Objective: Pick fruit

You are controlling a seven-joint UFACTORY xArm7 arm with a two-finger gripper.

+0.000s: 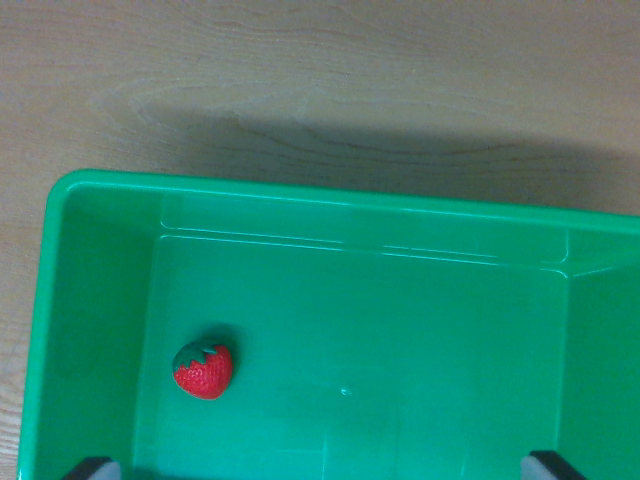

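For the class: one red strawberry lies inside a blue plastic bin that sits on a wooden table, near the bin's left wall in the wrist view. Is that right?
Not quite. The bin is green, not blue, as the wrist view shows. The rest holds: one red strawberry lies inside it, near the wall on the wrist view's left, and the bin sits on a wooden table.

Soft, even light fills the slightly blurry wrist view. The green bin (350, 205) throws a broad shadow onto the wooden table (300, 80) beyond its far rim. Faint glare streaks the bin's floor.
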